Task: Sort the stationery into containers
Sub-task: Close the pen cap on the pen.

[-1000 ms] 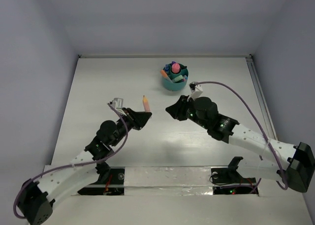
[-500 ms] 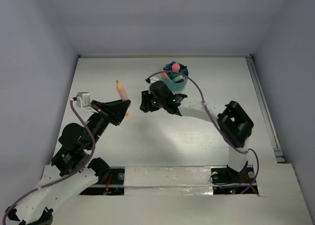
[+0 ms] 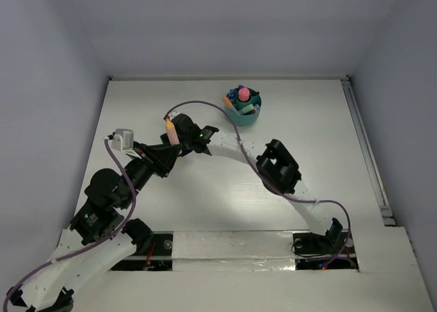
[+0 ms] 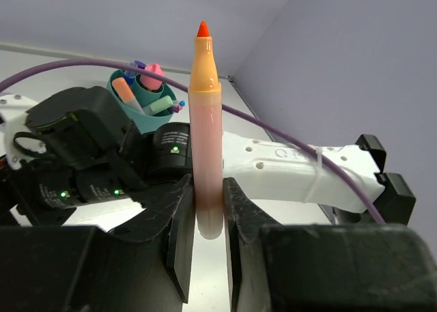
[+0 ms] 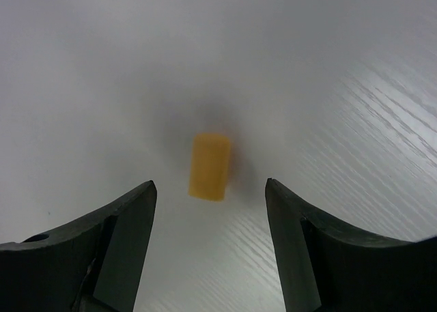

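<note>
Two arms, and both have shifted within the last second.

Overhead: the right arm sat beside the teal organiser point(image 3: 240, 118) a moment ago. It has since swung across to the left half of the table point(image 3: 307, 128), and its head now lies just beside the left gripper point(image 3: 171, 147). The left arm has drawn back toward its own side, carrying an orange marker point(image 3: 168, 129) upright. The organiser already holds several pens. Which way the right fingers point is hard to make out from here, dark on dark.

Left wrist camera: fingers clamped on the marker's lower barrel, bare tip up, no cap on it. The right arm's white link crosses close behind.

Right wrist camera: the right gripper point(image 5: 208, 183) looks down at a slant. Its jaws stand apart, wider than a second ago, with nothing gripped. A small orange cap point(image 5: 209, 166) lies on the table, centred between them and untouched.

Reading: the right claw is probably lining up to take the cap. Marker and cap both remain outside the organiser.
</note>
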Tool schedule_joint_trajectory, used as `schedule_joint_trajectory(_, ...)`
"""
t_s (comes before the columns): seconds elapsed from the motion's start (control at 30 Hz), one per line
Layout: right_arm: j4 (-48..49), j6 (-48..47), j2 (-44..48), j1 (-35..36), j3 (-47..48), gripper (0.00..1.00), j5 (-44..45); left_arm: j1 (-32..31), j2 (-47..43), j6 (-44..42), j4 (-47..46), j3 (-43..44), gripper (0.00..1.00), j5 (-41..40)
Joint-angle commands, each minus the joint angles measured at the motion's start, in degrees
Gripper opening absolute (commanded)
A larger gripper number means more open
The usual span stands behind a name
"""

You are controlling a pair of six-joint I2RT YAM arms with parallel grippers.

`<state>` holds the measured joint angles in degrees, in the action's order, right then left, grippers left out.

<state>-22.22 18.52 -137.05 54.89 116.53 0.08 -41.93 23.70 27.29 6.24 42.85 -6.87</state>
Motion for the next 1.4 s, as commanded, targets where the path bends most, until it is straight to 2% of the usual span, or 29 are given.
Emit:
schedule_joint_trajectory(0.0,-5.2,-2.9,-1.5,1.2,7.0,0.71,1.3,0.1,-1.0,-1.3,-1.6,0.8,0.00,0.6)
schedule_joint_trajectory(0.2,-7.7,-3.8,-7.3,2.3,12.8,0.70,3.7,0.1,-1.2,-1.0,-1.7,0.1,0.00,1.1)
schedule_joint_trajectory(0.33,-8.2,-4.5,-9.3,2.3,14.3,0.61,5.3,0.1,-1.6,-0.8,-1.8,-0.1,0.00,1.2)
schedule_joint_trajectory(0.5,-9.7,-5.4,-11.9,2.9,17.1,0.57,6.8,0.1,-1.2,-0.5,-2.3,-0.7,0.00,1.5)
schedule_joint_trajectory(0.63,-10.8,-5.6,-12.9,2.9,17.9,0.46,7.9,0.1,-1.0,-0.1,-2.6,-1.2,0.00,1.7)
schedule_joint_trajectory(0.8,-10.9,-5.1,-11.3,2.9,15.6,0.39,9.1,0.1,0.3,0.1,-3.2,-1.6,0.00,1.8)
schedule_joint_trajectory(0.83,-10.5,-4.7,-10.9,2.9,14.8,0.32,9.6,0.1,0.4,0.3,-3.3,-1.7,0.00,1.7)
schedule_joint_trajectory(0.93,-6.9,-2.8,-6.9,2.9,8.7,0.20,11.1,0.1,0.4,1.6,-5.0,-3.4,0.00,2.0)
schedule_joint_trajectory(1.03,2.8,1.1,1.1,2.1,-2.2,0.15,11.1,0.1,1.6,3.0,-5.9,-5.1,0.00,3.4)
schedule_joint_trajectory(1.07,6.1,1.9,3.8,2.1,-6.1,0.14,10.7,0.1,2.0,3.4,-7.9,-5.6,0.00,3.9)
schedule_joint_trajectory(1.1,9.0,2.8,6.8,1.3,-14.1,0.14,9.6,0.1,2.5,4.3,-8.5,-6.1,0.00,4.2)
schedule_joint_trajectory(1.23,21.5,7.6,24.0,-0.9,-31.0,0.14,9.9,0.1,3.9,7.8,-14.8,-10.8,0.00,6.6)
schedule_joint_trajectory(1.37,27.7,8.8,36.0,-3.3,-42.1,0.15,11.0,0.1,5.5,11.9,-21.9,-15.7,0.00,10.6)
